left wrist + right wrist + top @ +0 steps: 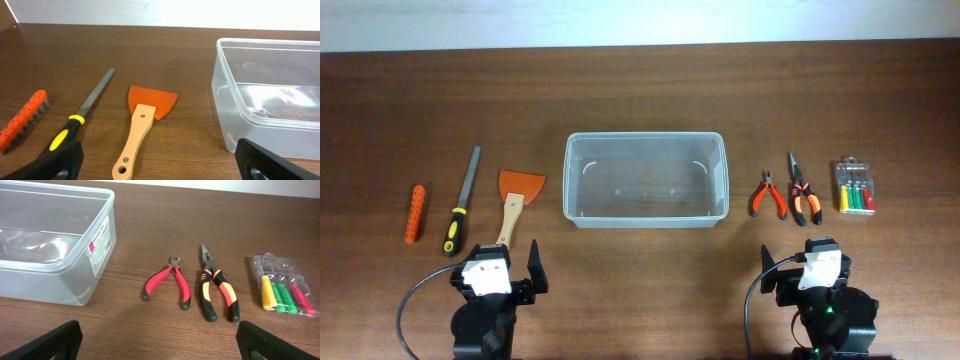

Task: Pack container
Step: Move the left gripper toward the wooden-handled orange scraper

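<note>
The clear plastic container [646,180] stands empty at the table's middle; it also shows in the left wrist view [270,95] and the right wrist view [50,245]. Left of it lie an orange-bladed scraper with a wooden handle [514,205] [142,125], a file with a yellow-black handle [461,203] [82,117] and an orange perforated tool [414,212] [22,120]. Right of it lie red cutters [768,195] [170,282], orange-black long-nose pliers [801,192] [216,290] and a clear case of coloured screwdrivers [853,187] [282,285]. My left gripper [505,272] [160,165] and right gripper [810,270] [160,342] are open and empty near the front edge.
The brown wooden table [640,90] reaches a pale wall at the back. Both arm bases sit at the front edge, left and right.
</note>
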You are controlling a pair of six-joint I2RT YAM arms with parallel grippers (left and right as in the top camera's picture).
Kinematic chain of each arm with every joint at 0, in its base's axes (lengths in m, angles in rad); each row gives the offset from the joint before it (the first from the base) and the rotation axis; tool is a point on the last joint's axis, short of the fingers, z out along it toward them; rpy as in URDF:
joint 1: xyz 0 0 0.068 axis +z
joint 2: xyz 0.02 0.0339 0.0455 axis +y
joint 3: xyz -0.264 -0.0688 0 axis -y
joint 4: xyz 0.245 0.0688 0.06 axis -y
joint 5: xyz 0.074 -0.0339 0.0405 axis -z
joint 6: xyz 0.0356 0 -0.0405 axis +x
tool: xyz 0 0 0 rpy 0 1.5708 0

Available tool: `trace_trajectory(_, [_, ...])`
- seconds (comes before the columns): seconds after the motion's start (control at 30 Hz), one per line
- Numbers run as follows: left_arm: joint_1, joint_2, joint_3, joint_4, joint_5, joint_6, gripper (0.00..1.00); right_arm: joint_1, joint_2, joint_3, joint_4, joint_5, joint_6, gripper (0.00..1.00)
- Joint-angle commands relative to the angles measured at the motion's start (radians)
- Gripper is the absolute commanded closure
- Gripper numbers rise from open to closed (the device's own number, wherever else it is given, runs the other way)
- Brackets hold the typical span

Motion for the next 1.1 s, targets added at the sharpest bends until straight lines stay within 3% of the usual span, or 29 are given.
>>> trace_trajectory(0.0, [-0.004, -0.010, -0.009, 0.003, -0.008, -0.003, 0.01, -0.008, -0.010, -0.006, 0.002, -0.006, 0.009, 0.01])
trace_trajectory(0.87, [-0.004, -0.010, -0.009, 0.010, 0.011, -0.003, 0.01, -0.008, -0.010, -0.006, 0.003, -0.006, 0.010, 0.01])
trace_trajectory(1.07, [-0.004, -0.010, 0.006, 0.076, 0.065, -0.004, 0.01, -0.008, -0.010, 0.023, 0.009, -0.061, 0.009, 0.01])
